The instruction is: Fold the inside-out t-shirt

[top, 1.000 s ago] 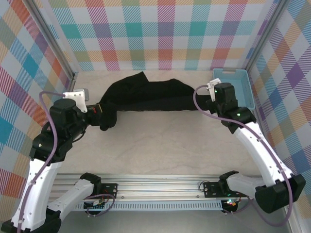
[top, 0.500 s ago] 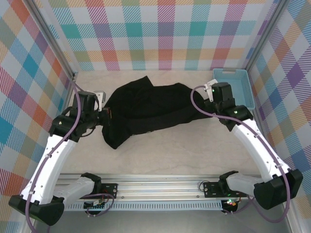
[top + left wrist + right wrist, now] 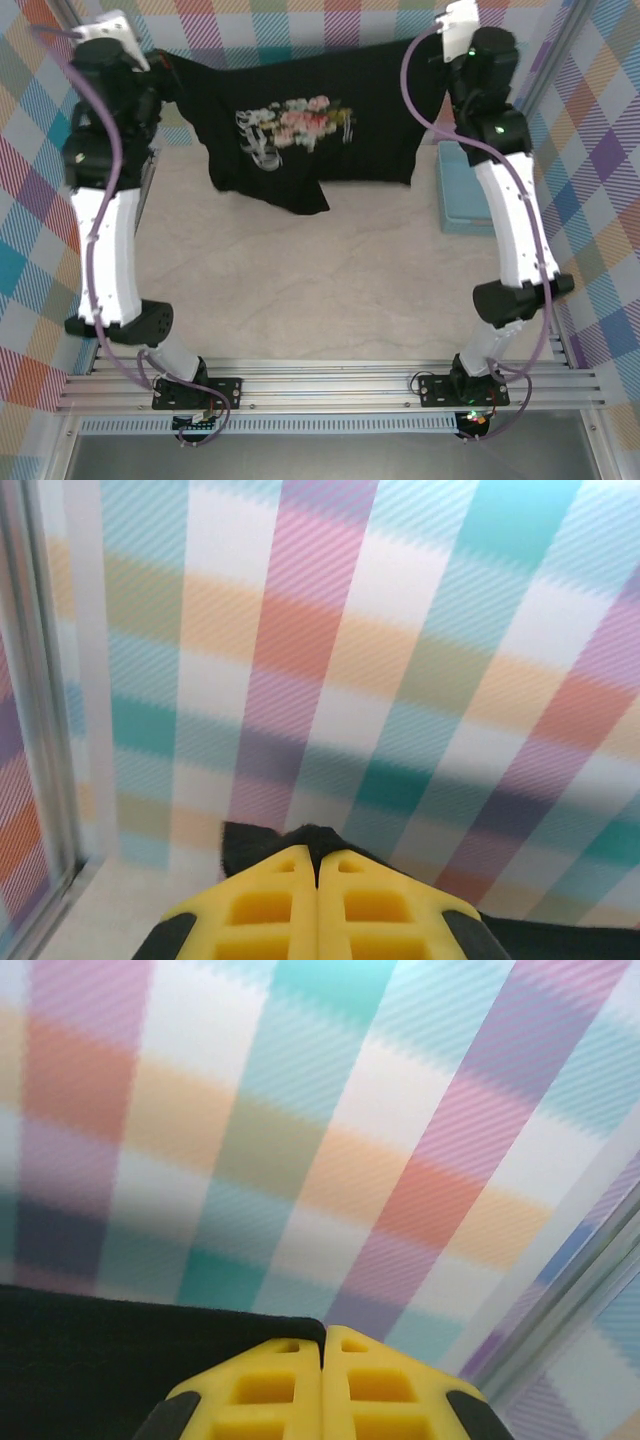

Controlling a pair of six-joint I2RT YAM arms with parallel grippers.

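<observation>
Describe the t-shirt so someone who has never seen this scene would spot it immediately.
In front of the plaid back wall, the left gripper and right gripper are raised high. The t-shirt hangs stretched between them. It is the only black cloth, with a pale floral print, unlike the light-blue basket.

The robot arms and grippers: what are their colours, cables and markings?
Both the left arm and right arm have white links, black joints and a looping purple cable. The left gripper and right gripper have yellow fingers with square recesses.

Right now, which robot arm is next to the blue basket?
The right arm: the blue basket sits beside it, while the left arm stands across the table.
</observation>
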